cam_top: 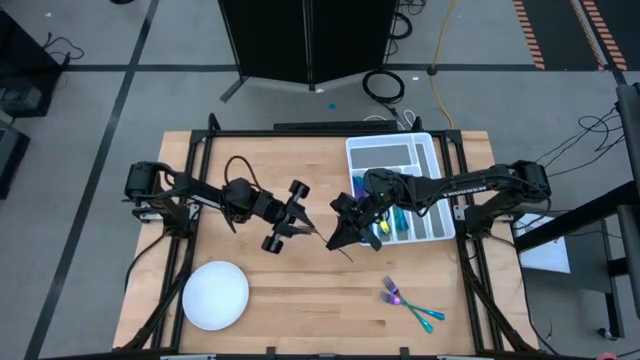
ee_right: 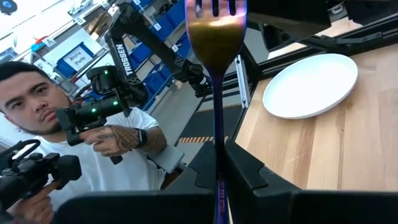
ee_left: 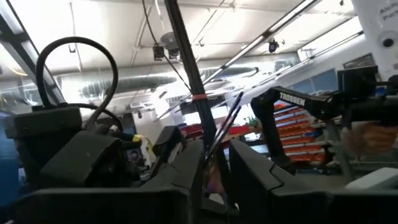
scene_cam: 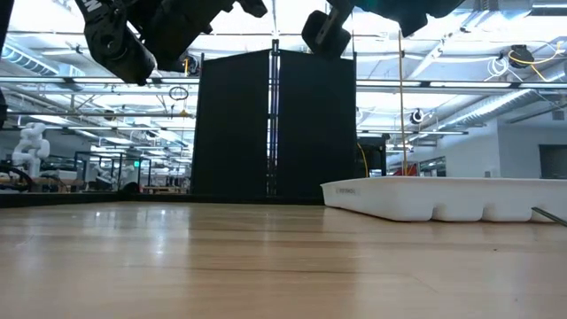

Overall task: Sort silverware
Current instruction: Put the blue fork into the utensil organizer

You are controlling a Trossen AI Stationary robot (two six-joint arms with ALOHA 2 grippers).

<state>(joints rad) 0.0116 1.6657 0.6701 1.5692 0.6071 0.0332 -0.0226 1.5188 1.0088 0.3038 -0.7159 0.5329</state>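
My right claw (ee_right: 219,186) is clamped on a slim iridescent fork (ee_right: 217,37). Only my right wrist camera shows it as a fork, tines up, standing between my fingers, with the round white plate (ee_right: 311,84) on the wooden table (ee_right: 348,149) beyond it and a person holding a handheld controller off the table's edge. From overhead, my right claw (cam_top: 343,228) hangs beside the white divided tray (cam_top: 392,160), where teal and blue silverware (cam_top: 397,222) lies in the compartments nearest it. Two more rainbow pieces (cam_top: 408,301) lie loose on the wood, well apart from the tray. My left claw (cam_top: 298,216) faces the right one closely; I cannot tell its grip.
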